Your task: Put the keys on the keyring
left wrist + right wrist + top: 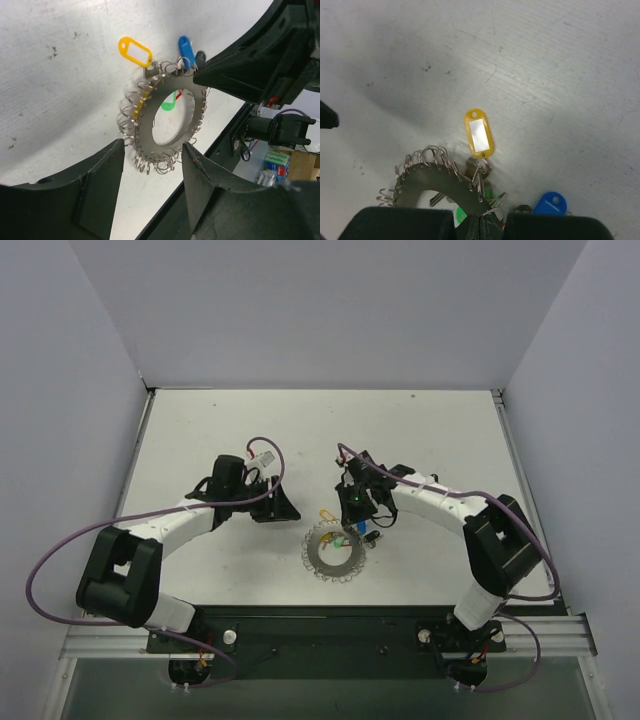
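near the front middle of the white tabletop (pixel 200 440), the wide flat silvery toothed metal keyring (pixel 318 558) is lying flat, its rim fringed with small wire loops (pixel 131 116). a yellow plastic key tag (pixel 479 134) is sitting at the rim, seemingly hooked into a loop. a blue plastic tag (pixel 550 204) is lying just beside the rim, and a green plastic tag (pixel 167 105) is showing through the centre hole. the right gripper (pixel 480 226) is sitting at the rim with its jaws closed to a thin seam; what they are pinching i cannot tell. the left gripper (pixel 154 150) is hovering near the ring, jaws about half open. threading looks to be under way. next, the blue tag probably needs working onto a loop while the left gripper is steadying the ring.
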### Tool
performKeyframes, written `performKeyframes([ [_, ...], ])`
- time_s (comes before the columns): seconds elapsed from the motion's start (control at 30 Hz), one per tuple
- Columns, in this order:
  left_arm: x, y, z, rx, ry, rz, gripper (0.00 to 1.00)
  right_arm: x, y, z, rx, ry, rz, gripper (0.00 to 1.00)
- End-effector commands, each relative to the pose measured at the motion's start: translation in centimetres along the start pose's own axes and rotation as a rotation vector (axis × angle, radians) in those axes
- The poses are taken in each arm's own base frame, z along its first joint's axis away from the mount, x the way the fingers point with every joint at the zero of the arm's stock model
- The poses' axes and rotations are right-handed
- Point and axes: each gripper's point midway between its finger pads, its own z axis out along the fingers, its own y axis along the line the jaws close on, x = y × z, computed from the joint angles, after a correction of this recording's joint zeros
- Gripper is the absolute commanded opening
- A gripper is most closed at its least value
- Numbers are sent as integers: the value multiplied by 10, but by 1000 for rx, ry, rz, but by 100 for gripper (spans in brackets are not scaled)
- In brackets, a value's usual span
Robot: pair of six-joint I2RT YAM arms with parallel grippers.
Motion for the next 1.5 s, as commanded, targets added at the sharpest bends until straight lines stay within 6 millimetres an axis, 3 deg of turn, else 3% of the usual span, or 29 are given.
performKeyframes([
  [0.0, -43, -49, -18, 134, -123, 167, 59, -19, 27, -41, -131, -75, -117, 0],
  [0.3, -66, -116, -53, 342, -233, 364, 58, -44, 75, -89, -372, -161, -252, 0],
  [0.67, -41, -190, -111, 665, -213, 642, 56, -61, 132, -177, -675, -262, -424, 0],
  [0.93, -29, -225, -149, 775, -225, 760, 56, -55, 158, -236, -835, -275, -511, 0],
  [1.13, -28, -243, -167, 815, -248, 823, 56, -50, 175, -277, -962, -293, -566, 0],
  [1.27, -26, -253, -176, 844, -264, 870, 56, -45, 184, -300, -1024, -309, -593, 0],
  [1.47, -12, -268, -179, 905, -216, 906, 55, -39, 193, -317, -1066, -317, -620, 0],
])
